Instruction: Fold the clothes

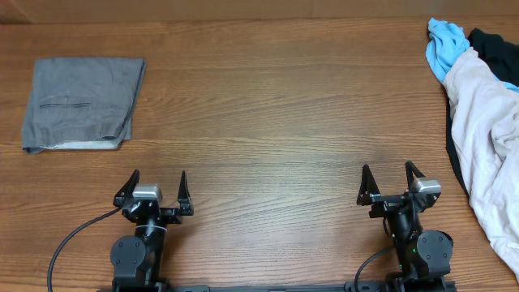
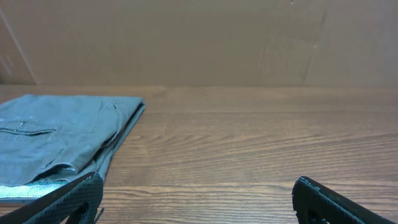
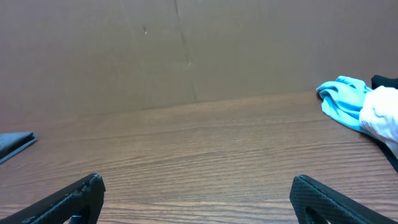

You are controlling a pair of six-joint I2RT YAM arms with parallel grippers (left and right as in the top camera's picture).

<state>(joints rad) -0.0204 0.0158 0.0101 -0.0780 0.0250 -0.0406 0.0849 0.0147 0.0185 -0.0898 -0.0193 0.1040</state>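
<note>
The pale beige clothes [image 1: 486, 122] lie crumpled in a heap at the table's right edge, running off the frame. A bit of them shows at the far right of the right wrist view [image 3: 385, 115]. My left gripper [image 1: 159, 175] is open and empty near the front edge at left; its jaws [image 2: 198, 183] hover over bare wood. My right gripper [image 1: 388, 168] is open and empty near the front edge at right, left of the beige heap; its jaws [image 3: 198, 180] are also over bare wood.
A folded grey garment [image 1: 81, 101] lies at the back left and shows in the left wrist view [image 2: 56, 140]. A light blue cloth [image 1: 444, 47] and a black garment [image 1: 495, 45] lie at the back right, beside the beige heap. A brown wall stands behind the table.
</note>
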